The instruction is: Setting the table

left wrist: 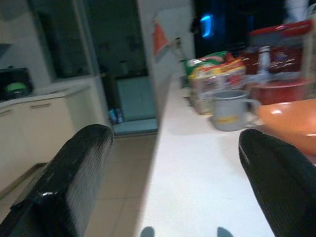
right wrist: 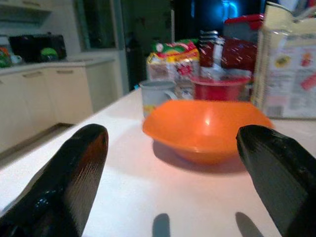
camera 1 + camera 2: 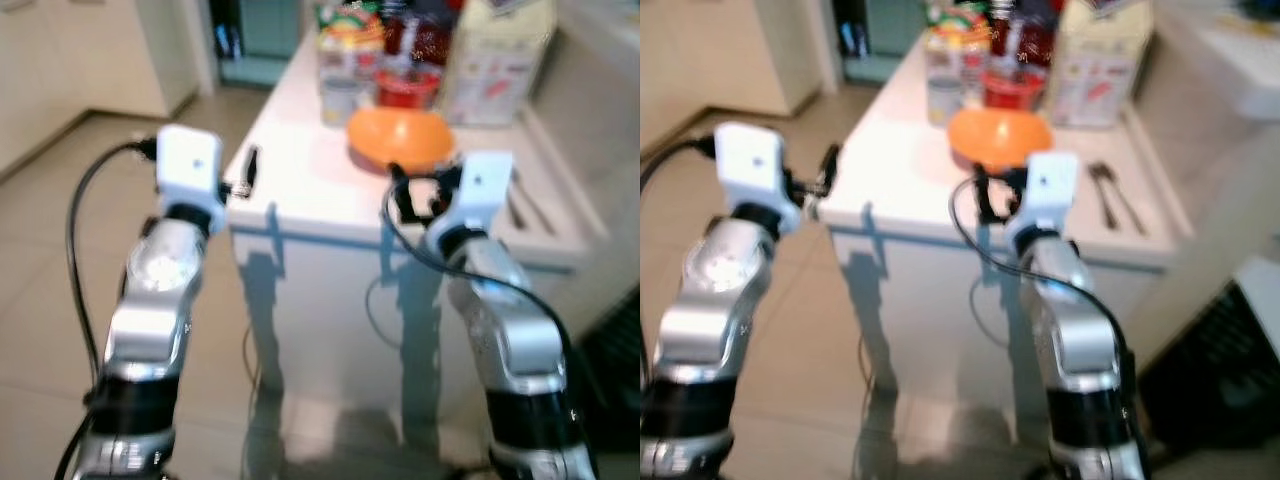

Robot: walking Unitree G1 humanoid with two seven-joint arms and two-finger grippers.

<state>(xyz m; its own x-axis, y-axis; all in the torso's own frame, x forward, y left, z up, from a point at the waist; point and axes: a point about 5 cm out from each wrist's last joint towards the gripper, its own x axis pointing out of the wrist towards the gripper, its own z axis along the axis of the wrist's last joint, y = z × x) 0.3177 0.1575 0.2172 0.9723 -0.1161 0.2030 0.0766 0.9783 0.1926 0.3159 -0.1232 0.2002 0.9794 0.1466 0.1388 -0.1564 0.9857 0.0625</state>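
Note:
An orange bowl point(image 3: 400, 138) sits near the front edge of the white table point(image 3: 290, 190). My right gripper point(image 2: 173, 143) is open, just short of that edge, level with the bowl point(image 2: 207, 128) and aimed at it, with nothing between its fingers. At the table's front left corner my left gripper point(image 1: 175, 143) is also open and empty, pointing along the tabletop. A fork and spoon point(image 3: 1110, 190) lie on the table to the right of the bowl. Behind the bowl stand a grey mug point(image 3: 340, 100) and a red bowl point(image 3: 408, 88).
Snack packets point(image 3: 350, 35) and a tall white carton point(image 3: 495, 60) crowd the back of the table. Beige floor point(image 3: 60, 230) opens to the left, with cream kitchen cabinets point(image 1: 34, 123) beyond. A pale counter runs along the right side.

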